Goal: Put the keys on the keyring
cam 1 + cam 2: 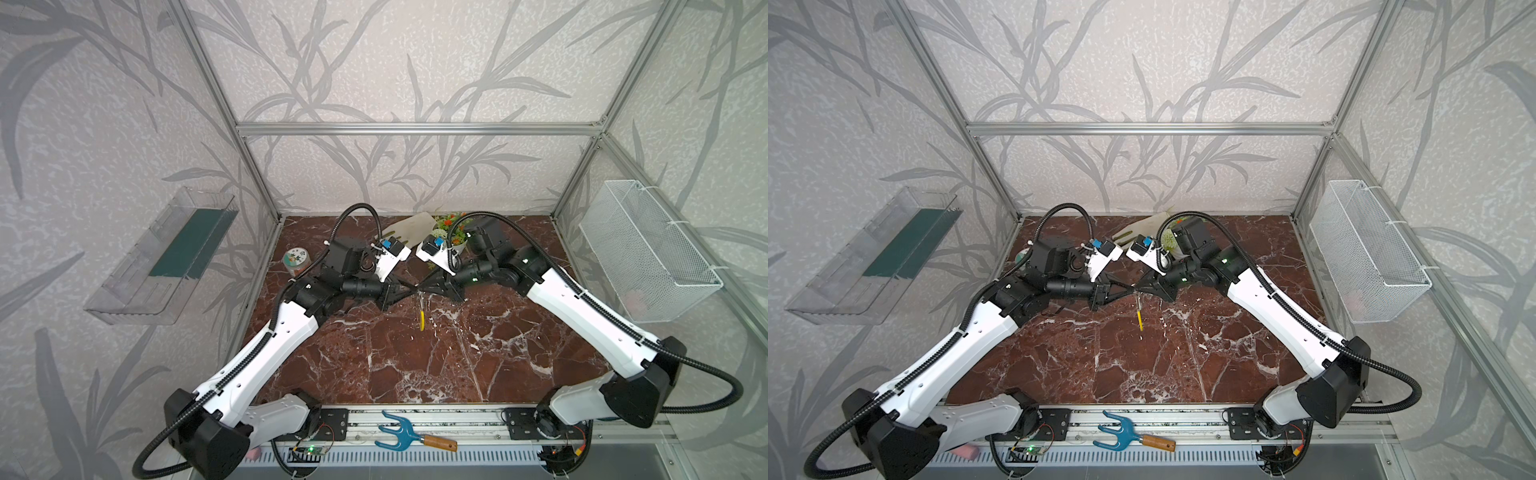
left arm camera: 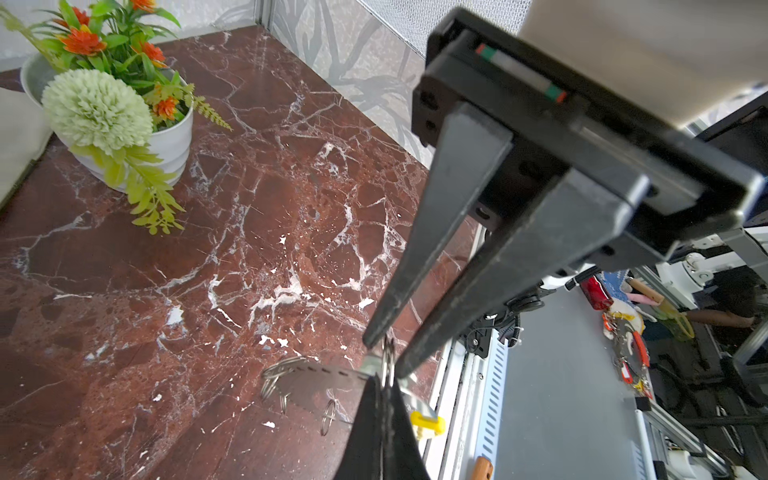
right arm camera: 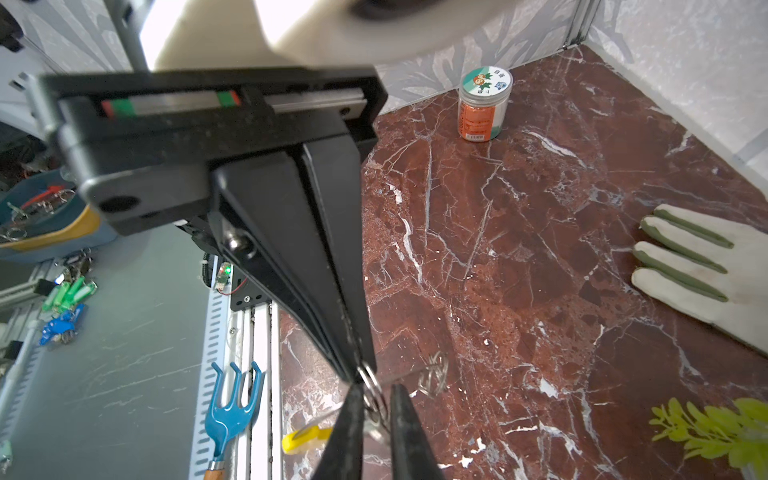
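Note:
Both grippers meet tip to tip above the middle of the marble table (image 1: pixel 457 365). Between the tips sits the small silvery split ring (image 2: pixel 390 353) of the keys (image 3: pixel 368 380). My left gripper (image 2: pixel 380 380) is shut on this ring; it also shows in both top views (image 1: pixel 413 292) (image 1: pixel 1130 291). My right gripper (image 3: pixel 376 388) stands slightly open, with a finger on each side of the ring (image 1: pixel 420 289). Below them hangs the keyring (image 1: pixel 422 322), thin grey metal with a yellow sleeve (image 2: pixel 428 423) at its low end (image 3: pixel 305 441). How it joins the ring is hidden.
At the back stand a white flower pot (image 1: pixel 451 239), a pale glove (image 3: pixel 706 266) and a small lidded jar (image 1: pixel 296 261). A blue hand fork (image 1: pixel 399 432) lies on the front rail. A wire basket (image 1: pixel 648 249) and a clear tray (image 1: pixel 166 257) hang on the side walls.

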Tool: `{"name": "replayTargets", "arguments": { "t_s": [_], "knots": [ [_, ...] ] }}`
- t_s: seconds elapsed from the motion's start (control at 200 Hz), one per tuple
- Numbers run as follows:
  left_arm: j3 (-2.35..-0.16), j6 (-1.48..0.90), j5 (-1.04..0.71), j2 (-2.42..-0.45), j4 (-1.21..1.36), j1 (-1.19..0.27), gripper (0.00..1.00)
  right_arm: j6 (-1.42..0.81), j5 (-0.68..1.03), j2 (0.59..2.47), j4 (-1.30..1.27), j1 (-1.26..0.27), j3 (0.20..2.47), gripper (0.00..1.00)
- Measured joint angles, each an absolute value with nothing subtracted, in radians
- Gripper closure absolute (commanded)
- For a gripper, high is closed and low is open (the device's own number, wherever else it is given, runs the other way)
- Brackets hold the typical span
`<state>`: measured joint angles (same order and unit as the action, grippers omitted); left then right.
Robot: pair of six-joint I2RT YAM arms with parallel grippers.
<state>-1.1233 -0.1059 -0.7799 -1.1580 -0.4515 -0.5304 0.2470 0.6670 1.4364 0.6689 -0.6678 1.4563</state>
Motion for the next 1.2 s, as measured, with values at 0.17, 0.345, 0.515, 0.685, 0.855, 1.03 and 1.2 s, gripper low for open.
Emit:
{"name": "replayTargets", "arguments": {
  "t_s": [0.17,0.345,0.515,0.685,0.855,1.03,1.2],
  "knots": [
    [-1.095,-0.133,-0.762,-1.139,-0.364,-0.530,1.00,0.117,0.694,1.350,0.527,-0.606,1.322,0.73],
    [-1.062,-0.171,-0.737,-1.119,-0.250,-0.530,1.00,-0.047,0.721,1.257,0.315,-0.540,1.183,0.71],
    [-1.037,-0.220,-0.714,-1.111,-0.139,-0.532,1.00,-0.197,0.745,1.247,0.138,-0.529,1.140,0.71],
    [-1.032,-0.260,-0.704,-1.107,-0.055,-0.533,1.00,-0.309,0.767,1.247,-0.013,-0.529,1.098,0.72],
    [-1.032,-0.274,-0.704,-1.107,-0.025,-0.534,1.00,-0.372,0.780,1.247,-0.084,-0.529,1.091,0.77],
    [-1.032,-0.281,-0.704,-1.107,-0.023,-0.535,1.00,-0.395,0.789,1.247,-0.113,-0.529,1.089,0.82],
    [-1.032,-0.284,-0.704,-1.107,-0.023,-0.535,1.00,-0.397,0.798,1.248,-0.115,-0.529,1.083,0.84]
  ]
}}
